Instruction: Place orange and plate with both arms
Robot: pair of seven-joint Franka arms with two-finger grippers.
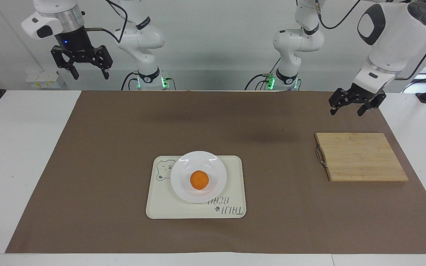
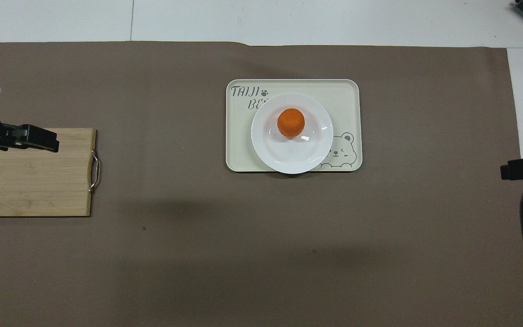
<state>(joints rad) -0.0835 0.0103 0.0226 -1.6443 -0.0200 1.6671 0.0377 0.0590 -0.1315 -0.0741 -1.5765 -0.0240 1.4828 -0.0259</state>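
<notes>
Facing view, from my seat: orange (image 1: 199,180) sits on the plate (image 1: 181,170) on the tray (image 1: 231,177), mid-table. Left gripper (image 1: 357,104) and right gripper (image 1: 81,63) both gape empty, roughly equally distant.

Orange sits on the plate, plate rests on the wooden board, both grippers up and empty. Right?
Not quite. The plate rests on the tray, not the board, as the facing view shows. The orange is on the plate; the left gripper and right gripper are up and empty.
</notes>
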